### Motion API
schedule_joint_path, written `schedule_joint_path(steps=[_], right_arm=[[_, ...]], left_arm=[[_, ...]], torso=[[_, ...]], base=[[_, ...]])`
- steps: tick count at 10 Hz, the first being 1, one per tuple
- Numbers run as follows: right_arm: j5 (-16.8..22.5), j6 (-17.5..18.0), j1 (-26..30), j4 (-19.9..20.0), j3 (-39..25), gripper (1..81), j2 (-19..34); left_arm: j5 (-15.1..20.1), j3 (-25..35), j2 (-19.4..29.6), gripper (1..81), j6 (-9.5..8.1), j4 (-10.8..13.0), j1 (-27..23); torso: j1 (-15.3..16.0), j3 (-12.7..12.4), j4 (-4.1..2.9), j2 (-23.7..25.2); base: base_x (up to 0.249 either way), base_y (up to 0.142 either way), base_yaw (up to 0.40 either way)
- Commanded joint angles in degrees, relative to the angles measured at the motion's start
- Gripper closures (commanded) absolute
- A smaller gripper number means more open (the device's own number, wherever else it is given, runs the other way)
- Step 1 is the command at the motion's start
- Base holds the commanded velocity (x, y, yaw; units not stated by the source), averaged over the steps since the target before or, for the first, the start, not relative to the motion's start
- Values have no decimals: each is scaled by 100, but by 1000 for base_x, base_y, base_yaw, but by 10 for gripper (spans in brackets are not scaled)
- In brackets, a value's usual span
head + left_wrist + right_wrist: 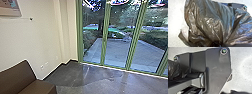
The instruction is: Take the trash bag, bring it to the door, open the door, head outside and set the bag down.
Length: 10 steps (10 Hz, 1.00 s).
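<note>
The black trash bag [210, 22] looms large and crumpled in the left wrist view, its plastic drawn together into a tight gather. My left gripper [216, 44] is at that gather, shut on the bag, though the plastic hides most of it. Part of the same dark bag [173, 70] shows beside the robot's base in the right wrist view. Tall glass doors with green frames [105, 37] stand ahead in the head view; I cannot tell whether any panel is open.
A brown seat [18, 77] stands against the pale wall [40, 32] at the near left. Grey floor [100, 80] runs up to the glass. Beyond it lie a paved area [117, 53] and greenery.
</note>
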<state>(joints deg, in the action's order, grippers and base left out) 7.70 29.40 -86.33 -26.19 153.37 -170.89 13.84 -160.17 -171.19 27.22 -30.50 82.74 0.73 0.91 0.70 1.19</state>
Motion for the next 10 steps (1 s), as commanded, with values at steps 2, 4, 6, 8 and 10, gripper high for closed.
schedule_joint_path(steps=[2,4,6,8,10], right_arm=[[311,-22,287,-9,8,10,8],[311,-31,287,-9,8,10,8],[319,-31,287,-18,8,10,-1],[319,-31,287,-10,8,10,-9],[319,-31,287,-18,8,10,-18]], left_arm=[[470,-14,6,811,55,26,-315],[462,-32,6,811,64,18,-307],[462,-41,58,811,64,9,-315],[462,-23,58,811,64,17,-315],[462,-14,58,811,64,18,-341]], torso=[[0,0,0,0],[0,0,0,0],[0,0,0,0],[0,0,0,0],[0,0,0,0]], base=[[0,0,-308],[0,0,-309],[0,0,-309],[0,0,-309],[0,0,-311]])
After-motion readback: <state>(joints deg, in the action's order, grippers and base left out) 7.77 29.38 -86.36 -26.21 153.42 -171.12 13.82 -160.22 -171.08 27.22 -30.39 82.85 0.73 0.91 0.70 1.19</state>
